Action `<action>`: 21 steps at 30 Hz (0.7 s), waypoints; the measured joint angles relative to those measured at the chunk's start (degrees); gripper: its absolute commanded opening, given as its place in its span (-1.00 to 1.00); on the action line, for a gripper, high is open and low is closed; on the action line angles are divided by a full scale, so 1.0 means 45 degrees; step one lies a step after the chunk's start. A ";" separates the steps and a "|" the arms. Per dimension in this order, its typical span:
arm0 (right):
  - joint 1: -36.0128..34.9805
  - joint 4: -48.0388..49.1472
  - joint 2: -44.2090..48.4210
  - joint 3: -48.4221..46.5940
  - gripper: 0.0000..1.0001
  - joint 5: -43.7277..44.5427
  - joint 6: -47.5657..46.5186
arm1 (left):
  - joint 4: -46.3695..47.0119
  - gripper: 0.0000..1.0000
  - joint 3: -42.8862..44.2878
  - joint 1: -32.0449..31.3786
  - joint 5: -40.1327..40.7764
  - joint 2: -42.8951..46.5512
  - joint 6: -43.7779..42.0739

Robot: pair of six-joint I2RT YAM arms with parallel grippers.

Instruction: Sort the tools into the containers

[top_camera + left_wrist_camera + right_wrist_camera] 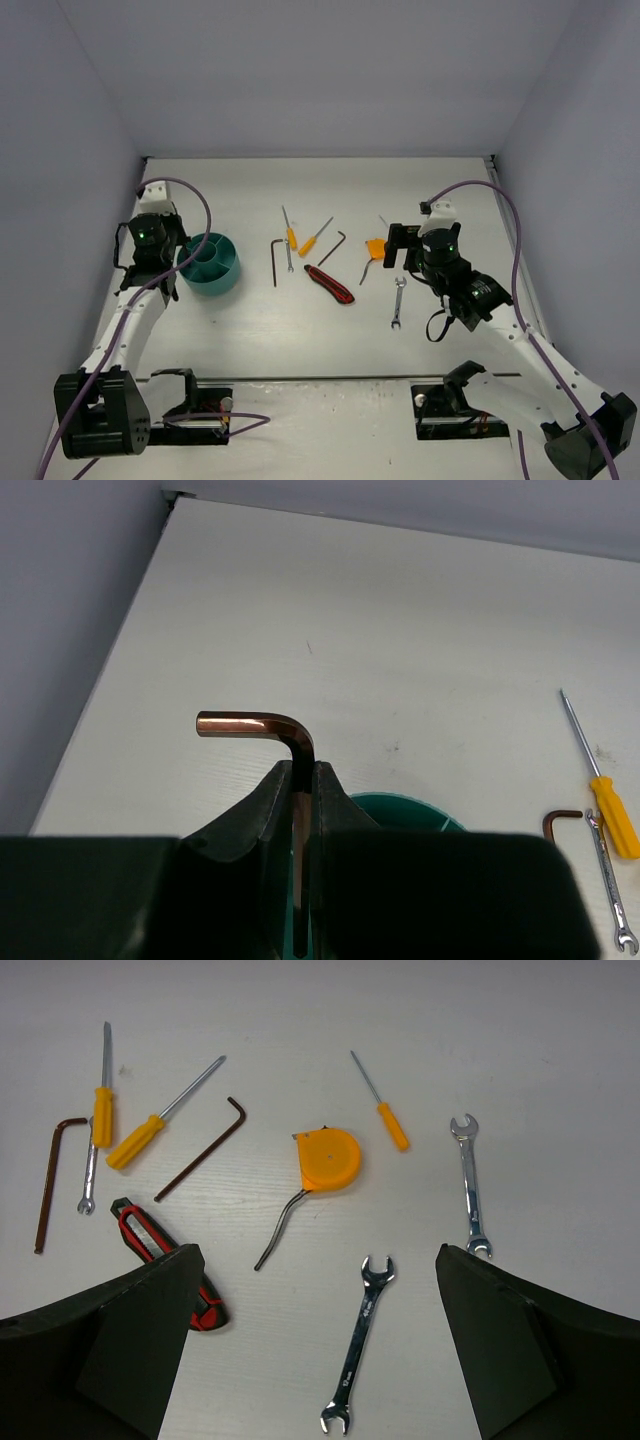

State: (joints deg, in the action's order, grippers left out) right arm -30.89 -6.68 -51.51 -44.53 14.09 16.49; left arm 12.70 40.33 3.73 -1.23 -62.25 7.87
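My left gripper [301, 770] is shut on a dark L-shaped hex key [250, 723], whose bent end sticks out above the fingertips. It hangs over the left rim of the teal divided bowl [232, 270], which shows as a green arc [400, 812] behind the fingers. My right gripper [318, 1252] stands wide open above the table, holding nothing, with a silver wrench [358, 1345] lying between its fingers. The other tools lie beyond it: an orange-headed tool [330, 1158], a red-and-black utility knife [150, 1245], a hex key [200, 1150] and orange screwdrivers [150, 1130].
A second wrench [470, 1185] and a small screwdriver [385, 1120] lie at the right of the spread. Another hex key [275, 262] and a small wrench [290, 238] lie nearest the bowl. White walls enclose the table on three sides.
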 measured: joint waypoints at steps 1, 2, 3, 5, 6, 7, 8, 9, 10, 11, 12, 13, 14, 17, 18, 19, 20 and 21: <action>-0.0004 0.0000 -0.0029 0.0000 1.00 0.0000 0.0000 | 0.0050 -1.00 -0.0108 0.0000 0.0068 0.0089 0.0065; -0.0016 0.0001 -0.0042 0.0002 1.00 0.0000 0.0000 | 0.0065 -1.00 -0.0223 0.0000 0.0145 0.0228 0.0103; -0.0032 0.0003 -0.0048 0.0005 1.00 0.0000 0.0000 | 0.0059 -1.00 -0.0341 0.0000 0.0224 0.0387 0.0129; -0.0062 0.0008 -0.0057 0.0010 1.00 0.0000 0.0000 | 0.0081 -1.00 -0.0542 0.0000 0.0367 0.0668 0.0196; -0.0071 0.0010 -0.0057 0.0010 1.00 0.0000 0.0000 | 0.0148 -1.00 -0.0613 0.0000 0.0418 0.0758 0.0247; -0.0073 0.0010 -0.0057 0.0012 1.00 0.0000 0.0000 | 0.0219 -1.00 -0.0706 0.0000 0.0466 0.0831 0.0298; -0.0073 0.0010 -0.0057 0.0016 1.00 0.0000 0.0000 | 0.0262 -1.00 -0.0808 0.0000 0.0505 0.0875 0.0347; -0.0073 0.0010 -0.0057 0.0019 1.00 0.0000 0.0000 | 0.0278 -1.00 -0.0908 0.0000 0.0535 0.0897 0.0396; -0.0073 0.0010 -0.0057 0.0019 1.00 0.0000 0.0000 | 0.0278 -1.00 -0.1003 0.0000 0.0590 0.0894 0.0437; -0.0073 0.0012 -0.0055 0.0019 1.00 0.0000 0.0000 | 0.0271 -1.00 -0.1092 0.0000 0.0628 0.0881 0.0477; -0.0073 0.0015 -0.0052 0.0019 1.00 0.0000 0.0000 | 0.0252 -1.00 -0.1168 0.0000 0.0659 0.0861 0.0524; -0.0073 0.0015 -0.0052 0.0019 1.00 0.0000 0.0000 | 0.0202 -1.00 -0.1207 0.0000 0.0695 0.0828 0.0596; -0.0073 0.0019 -0.0052 0.0019 1.00 0.0000 0.0000 | 0.0179 -1.00 -0.1212 0.0000 0.0720 0.0768 0.0657; -0.0073 0.0024 -0.0052 0.0019 1.00 0.0000 0.0000 | 0.0176 -1.00 -0.1212 -0.0005 0.0807 0.0585 0.0826; -0.0073 0.0028 -0.0052 0.0019 1.00 0.0000 0.0000 | 0.0179 -1.00 -0.1212 -0.0005 0.0833 0.0550 0.0908; -0.0073 0.0033 -0.0052 0.0019 1.00 0.0000 0.0000 | 0.0175 -1.00 -0.1212 -0.0005 0.0860 0.0519 0.0976; -0.0073 0.0039 -0.0052 0.0019 1.00 0.0000 0.0000 | 0.0162 -1.00 -0.1212 -0.0005 0.0890 0.0489 0.1028; -0.0073 0.0043 -0.0048 0.0019 1.00 0.0000 0.0000 | 0.0132 -1.00 -0.1212 -0.0005 0.0927 0.0451 0.1065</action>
State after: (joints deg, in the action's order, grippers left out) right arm -31.22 -6.48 -51.73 -44.45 14.09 16.49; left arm 13.30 34.87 3.70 2.94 -60.22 12.66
